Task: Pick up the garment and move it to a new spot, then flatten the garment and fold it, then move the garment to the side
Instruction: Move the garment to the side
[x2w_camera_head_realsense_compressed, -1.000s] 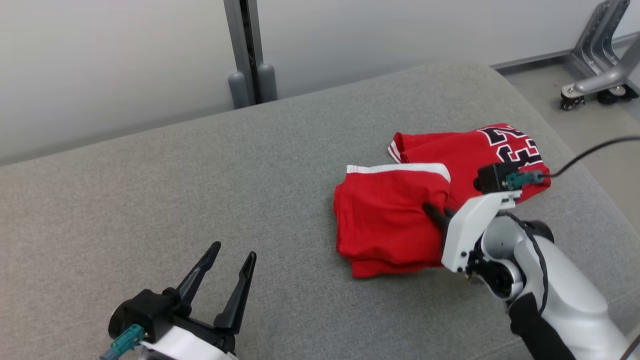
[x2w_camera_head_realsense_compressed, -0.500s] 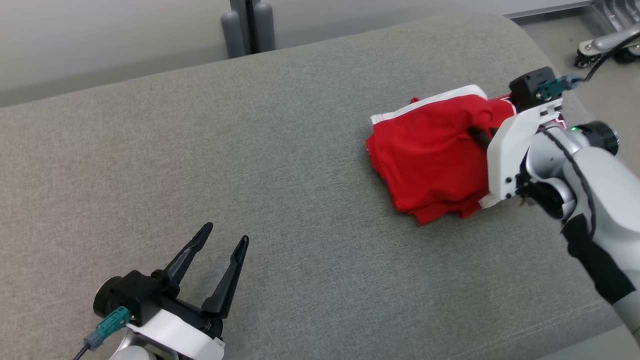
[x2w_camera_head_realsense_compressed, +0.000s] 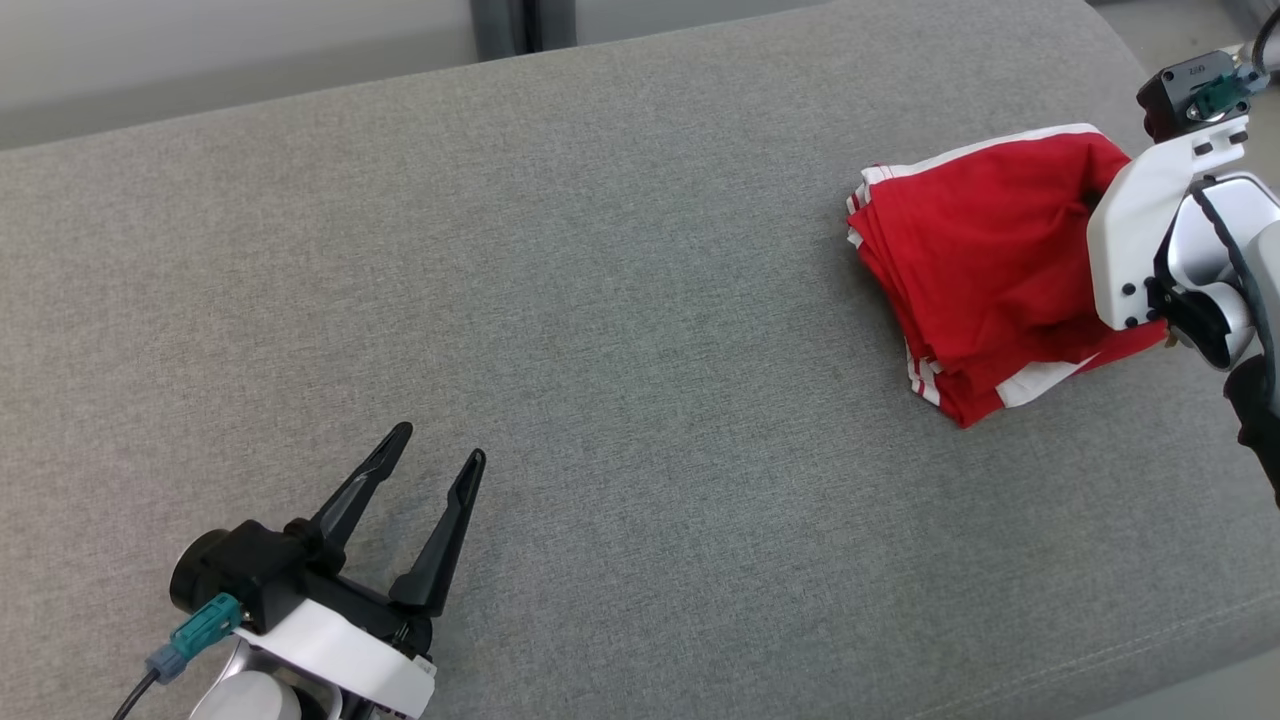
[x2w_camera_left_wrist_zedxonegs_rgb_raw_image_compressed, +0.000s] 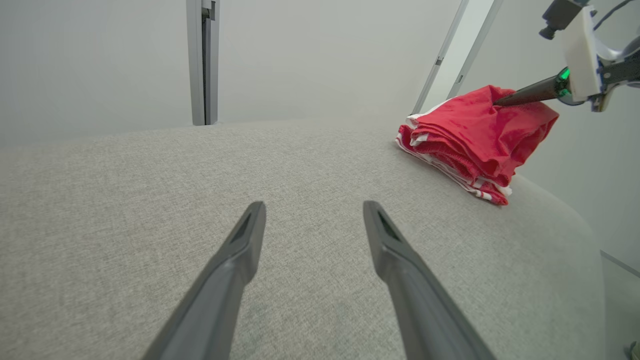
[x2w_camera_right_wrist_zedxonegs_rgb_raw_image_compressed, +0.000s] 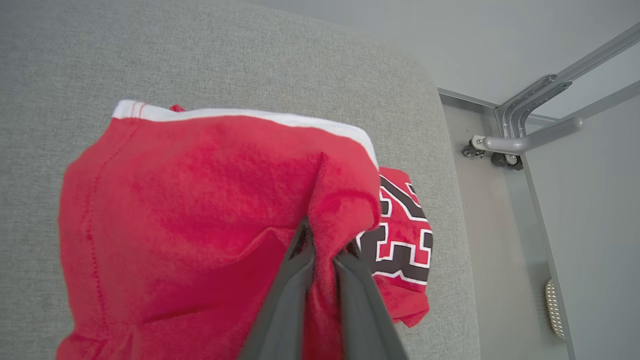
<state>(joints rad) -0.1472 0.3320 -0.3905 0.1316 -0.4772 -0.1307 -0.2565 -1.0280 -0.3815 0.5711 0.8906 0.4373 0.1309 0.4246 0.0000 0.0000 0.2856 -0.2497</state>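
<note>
Grey woven fabric is stretched over the wide cushion (x2w_camera_head_realsense_compressed: 600, 300). Near its right end the folded red garment with white trim is found, partly over another with black numerals. A raised fold of the upper one is pinched by the closed right pincer (x2w_camera_right_wrist_zedxonegs_rgb_raw_image_compressed: 325, 237). The left pincer (x2w_camera_head_realsense_compressed: 438, 442) is held wide open and empty, well apart from the garment.

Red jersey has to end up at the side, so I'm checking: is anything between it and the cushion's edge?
Yes, another red garment. The right gripper is shut on the red jersey; the other garment, with black numerals, lies before the edge.
</note>
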